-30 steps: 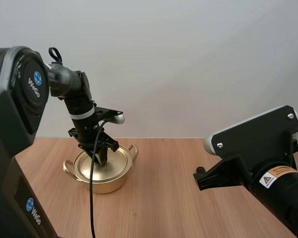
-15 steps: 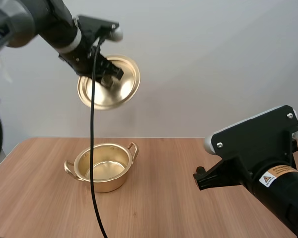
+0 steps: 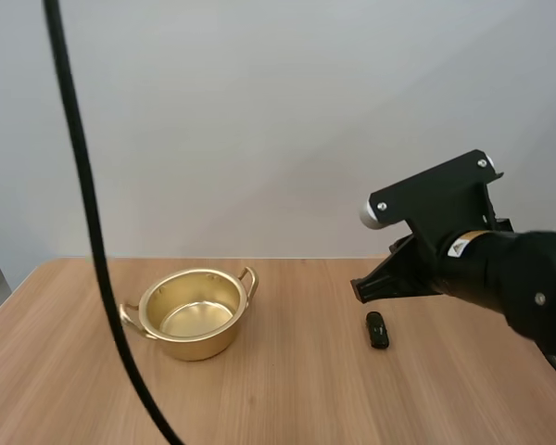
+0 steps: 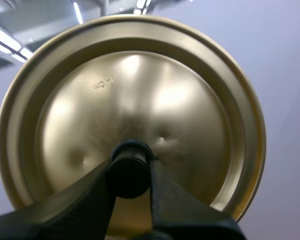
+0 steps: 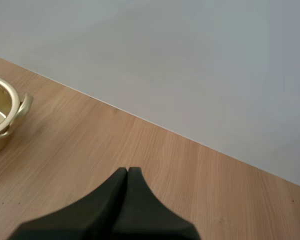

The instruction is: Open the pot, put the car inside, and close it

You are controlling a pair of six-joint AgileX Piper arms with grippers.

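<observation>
The gold pot (image 3: pixel 196 312) stands open on the wooden table, left of centre, with nothing inside it. A small black car (image 3: pixel 377 329) lies on the table to its right, just below my right arm. My left gripper (image 4: pixel 131 172) is shut on the black knob (image 4: pixel 129 170) of the gold lid (image 4: pixel 190 115), held up in the air. My right gripper (image 5: pixel 127 172) is shut on nothing, its fingers together as one wedge over the table, with the pot (image 5: pixel 2 112) off to one side.
The wooden table (image 3: pixel 287 399) runs to a pale wall behind. Bare wood lies between the pot and the car and along the front.
My left arm carried the lid up from the pot and out of the high view. My right arm moved forward and left, and the car now shows below it.
</observation>
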